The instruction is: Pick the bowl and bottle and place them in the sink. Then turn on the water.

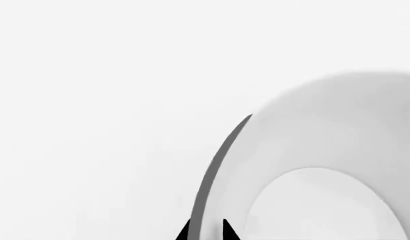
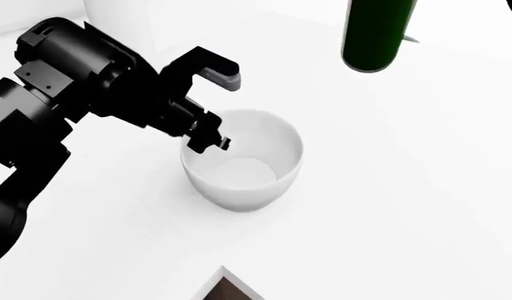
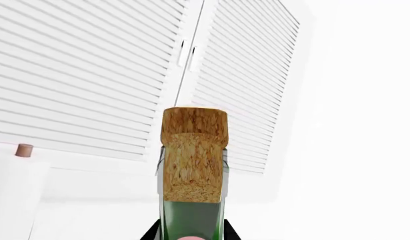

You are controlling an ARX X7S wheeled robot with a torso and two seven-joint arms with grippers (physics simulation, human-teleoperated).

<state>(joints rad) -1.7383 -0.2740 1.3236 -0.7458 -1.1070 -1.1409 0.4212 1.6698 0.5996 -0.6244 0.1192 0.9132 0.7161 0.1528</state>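
The white bowl [image 2: 243, 161] stands upright on the white counter [image 2: 389, 206]. My left gripper [image 2: 207, 140] is at its far-left rim, one finger inside and one outside. In the left wrist view the black fingertips [image 1: 184, 233] pinch the bowl's rim [image 1: 218, 160] between them, gripper [image 1: 206, 232] shut on it. The dark green bottle [image 2: 377, 34] hangs above the counter at the far right, its top cut off. In the right wrist view my right gripper [image 3: 191, 235] is shut on the bottle's neck [image 3: 191, 215], below the tan cork [image 3: 193, 152]. The sink and the water are out of view.
White louvred cabinet doors [image 3: 91, 75] fill the background behind the bottle. A white cylinder with a tan knob [image 3: 23, 150] stands beside them. A dark brown corner [image 2: 226, 291] shows at the counter's near edge.
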